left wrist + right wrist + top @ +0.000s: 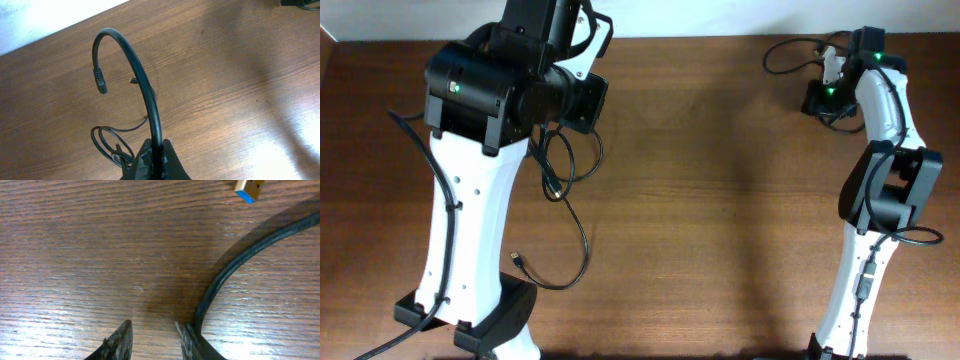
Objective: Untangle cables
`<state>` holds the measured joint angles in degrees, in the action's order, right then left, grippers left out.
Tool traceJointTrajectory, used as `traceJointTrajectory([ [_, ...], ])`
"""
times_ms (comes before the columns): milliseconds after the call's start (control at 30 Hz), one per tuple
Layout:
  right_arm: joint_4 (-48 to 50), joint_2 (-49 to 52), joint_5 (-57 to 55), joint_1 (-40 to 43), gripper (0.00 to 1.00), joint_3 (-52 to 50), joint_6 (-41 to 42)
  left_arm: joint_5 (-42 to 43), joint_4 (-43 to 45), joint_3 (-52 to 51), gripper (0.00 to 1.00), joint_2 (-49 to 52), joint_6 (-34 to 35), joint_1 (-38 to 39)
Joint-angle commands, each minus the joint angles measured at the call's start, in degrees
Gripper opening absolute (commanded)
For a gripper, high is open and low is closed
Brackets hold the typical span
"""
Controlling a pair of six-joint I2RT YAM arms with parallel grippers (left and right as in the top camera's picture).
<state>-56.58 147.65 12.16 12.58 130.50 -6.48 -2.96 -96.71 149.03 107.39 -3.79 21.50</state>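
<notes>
1. Grip first: our left tool (154, 150) is clamped shut on a black cable (146, 85). The cable arches up out of the jaws and droops to a plug end (101, 82) toward 10 o'clock in the wrist view.
2. The rest of that cable hangs in loose loops (553, 183) under the raised wrist, at about 9 o'clock on the tabletop (720, 200). It then trails toward 6 o'clock to a far plug (518, 260) lying flat on the wood.
3. Our right tool (152, 325) sits low at about 1 o'clock on the tabletop, jaws partly open with bare wood between them, so it holds nothing. A second cable (220, 275) runs just outside its 3 o'clock finger and seems to touch it. A gold USB plug (248, 189) with a blue insert lies toward 1 o'clock.
4. We judge the main risk to be on the left. If we pull upward while the loops cross each other, they could tighten into a knot instead of falling open.
5. The pinch is near one end of the cable, so a quick swing could whip the free plug end into the loops and snag it.
6. On the right, closing now would catch only air, because the cable lies beside the jaws and not between them. It could also nudge the cable away.
7. We cannot tell whether the two cables are joined anywhere out of sight.
</notes>
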Motion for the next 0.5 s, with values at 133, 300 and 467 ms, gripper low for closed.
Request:
traceJointTrajectory([
  [133, -1.3, 1.7, -3.0, 4.3, 0.32, 0.7, -0.6, 0.6, 0.0, 0.1, 0.00, 0.4, 0.1, 0.3],
  [300, -2.2, 1.7, -2.5, 7.3, 0.30, 0.7, -0.6, 0.6, 0.0, 0.1, 0.00, 0.4, 0.1, 0.3],
  [467, -3.1, 1.7, -1.9, 8.3, 0.34, 0.7, -0.8, 0.6, 0.0, 0.1, 0.00, 0.4, 0.1, 0.3],
])
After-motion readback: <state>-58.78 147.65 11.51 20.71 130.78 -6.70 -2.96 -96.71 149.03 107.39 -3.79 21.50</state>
